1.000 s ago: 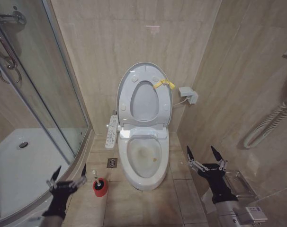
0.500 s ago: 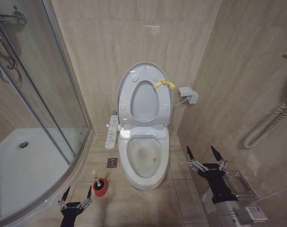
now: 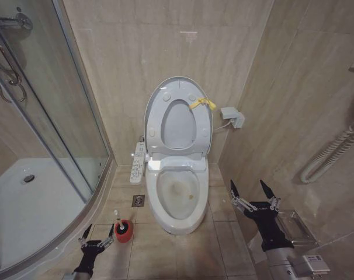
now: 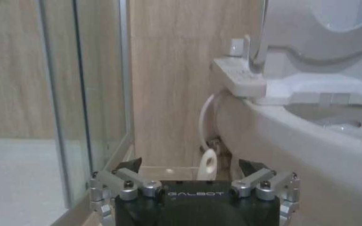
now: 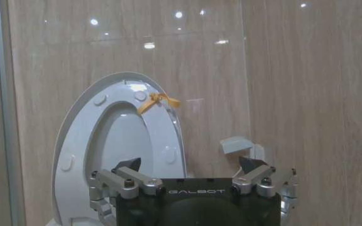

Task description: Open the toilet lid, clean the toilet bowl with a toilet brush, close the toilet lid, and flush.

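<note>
The toilet lid point(image 3: 178, 111) stands raised against the wall, the ring seat up with it and a yellow tag point(image 3: 201, 104) at its edge. Below it the toilet bowl point(image 3: 177, 195) lies uncovered with yellow-brown stains inside. On the floor left of the bowl stands the toilet brush point(image 3: 123, 231), a red round base with a thin white handle. My left gripper point(image 3: 99, 230) is open, low and just left of the brush, apart from it. In the left wrist view the left gripper point(image 4: 190, 167) faces a white handle tip point(image 4: 207, 161) beside the bowl's outer wall point(image 4: 294, 141). My right gripper point(image 3: 253, 191) hangs open right of the bowl. The right wrist view has my right gripper point(image 5: 190, 165) facing the lid point(image 5: 80, 136).
A curved glass shower door point(image 3: 60, 116) and white shower tray point(image 3: 25, 204) take up the left. A white remote panel point(image 3: 138, 162) hangs beside the toilet, above a floor drain point(image 3: 138, 201). The tiled wall on the right carries a grey hose point(image 3: 329, 151) and a small white box point(image 3: 232, 116).
My left gripper has dropped from over the shower tray's rim and shifted right, ending close beside the brush. The right arm, lid and brush have not moved.
</note>
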Available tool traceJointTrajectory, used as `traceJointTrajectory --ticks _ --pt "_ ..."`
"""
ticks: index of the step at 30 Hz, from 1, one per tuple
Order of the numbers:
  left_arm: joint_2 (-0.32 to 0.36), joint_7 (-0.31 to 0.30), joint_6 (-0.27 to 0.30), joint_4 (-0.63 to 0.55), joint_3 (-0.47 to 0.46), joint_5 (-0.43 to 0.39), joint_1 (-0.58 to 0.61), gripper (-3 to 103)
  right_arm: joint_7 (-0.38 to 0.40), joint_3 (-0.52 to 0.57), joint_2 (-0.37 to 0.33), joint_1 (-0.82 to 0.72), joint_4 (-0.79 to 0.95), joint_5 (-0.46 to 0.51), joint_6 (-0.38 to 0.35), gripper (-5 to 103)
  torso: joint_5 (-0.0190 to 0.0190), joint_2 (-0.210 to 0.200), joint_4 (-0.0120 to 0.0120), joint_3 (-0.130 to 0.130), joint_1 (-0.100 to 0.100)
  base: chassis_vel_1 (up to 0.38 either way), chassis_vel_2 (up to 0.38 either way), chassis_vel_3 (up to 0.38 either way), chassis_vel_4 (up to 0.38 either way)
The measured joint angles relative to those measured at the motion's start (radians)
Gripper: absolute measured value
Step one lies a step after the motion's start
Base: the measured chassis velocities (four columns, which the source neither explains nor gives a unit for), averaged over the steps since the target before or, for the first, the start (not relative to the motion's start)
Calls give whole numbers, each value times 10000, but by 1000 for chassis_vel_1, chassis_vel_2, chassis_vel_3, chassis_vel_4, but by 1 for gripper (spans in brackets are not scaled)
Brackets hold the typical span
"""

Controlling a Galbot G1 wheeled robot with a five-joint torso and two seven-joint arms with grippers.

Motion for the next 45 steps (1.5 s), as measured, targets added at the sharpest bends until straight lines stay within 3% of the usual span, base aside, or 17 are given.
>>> traceJointTrajectory --ticks 21,39,41,45 --pt "139 501 -752 3758 791 508 -2660 100 0 0 0 0 0 0 0 100 0 0 2 0 0 0 0 0 0" --pt "229 614 -569 4046 1197 544 -3421 100 0 0 0 0 0 0 0 100 2 0 2 0 -1 0 0 0 0" --pt "233 849 -566 4077 1130 505 -3439 95 0 0 0 0 0 0 0 100 1 0 2 0 -1 0 0 0 0" --pt "252 1122 -570 4045 1085 480 -3398 95 0 0 0 0 0 0 0 100 2 0 2 0 -2 0 0 0 0"
